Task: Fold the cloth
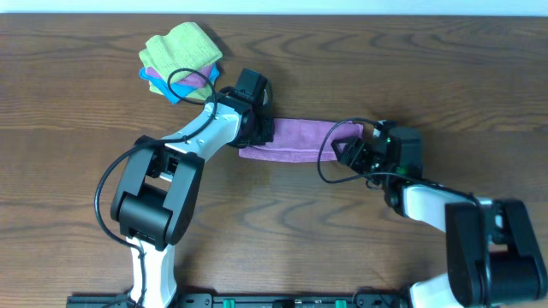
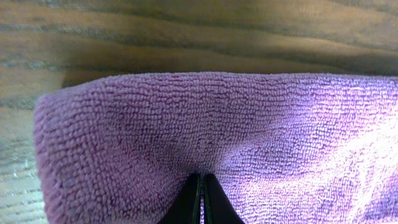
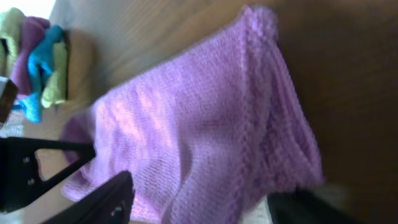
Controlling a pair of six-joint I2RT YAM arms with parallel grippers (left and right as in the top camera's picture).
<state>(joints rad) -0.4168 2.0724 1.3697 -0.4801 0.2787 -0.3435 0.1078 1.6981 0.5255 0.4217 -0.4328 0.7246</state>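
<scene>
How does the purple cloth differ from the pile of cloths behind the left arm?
The lilac terry cloth lies flat; the pile of green, pink and blue cloths is bunched. The left end effector pinches the lilac cloth; no end effector holds the pile. Both rest on the wooden table.

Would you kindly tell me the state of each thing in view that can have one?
cloth: folded into a narrow strip, lying flat.
left end effector: shut on the cloth's left end.
right end effector: open, jaws apart around the cloth's other end.
pile of cloths: loosely heaped, lime-green one on top, nothing touching it.
</scene>
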